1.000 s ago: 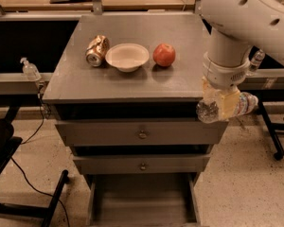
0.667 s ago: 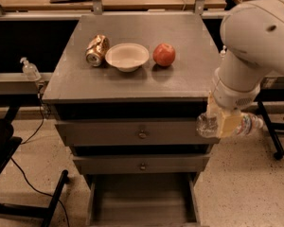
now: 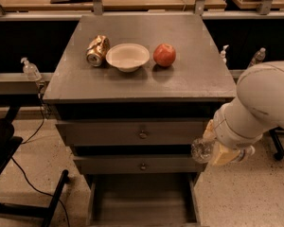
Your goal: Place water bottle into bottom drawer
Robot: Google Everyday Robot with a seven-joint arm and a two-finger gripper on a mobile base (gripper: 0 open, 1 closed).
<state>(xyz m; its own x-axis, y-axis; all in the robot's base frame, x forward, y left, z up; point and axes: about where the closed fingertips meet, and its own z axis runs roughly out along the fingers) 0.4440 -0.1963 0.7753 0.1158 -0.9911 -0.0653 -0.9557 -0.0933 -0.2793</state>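
Rightward — hand (image 3: 223, 153) half over water bottle (image 3: 201, 150)

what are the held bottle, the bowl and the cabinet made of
Clear ribbed water bottle: likely thin plastic, see-through with glints. Round white bowl: matte, ceramic or plastic. Grey cabinet: probably painted metal, dull flat panels. The pincer, beside the cabinet front, grips the bottle.
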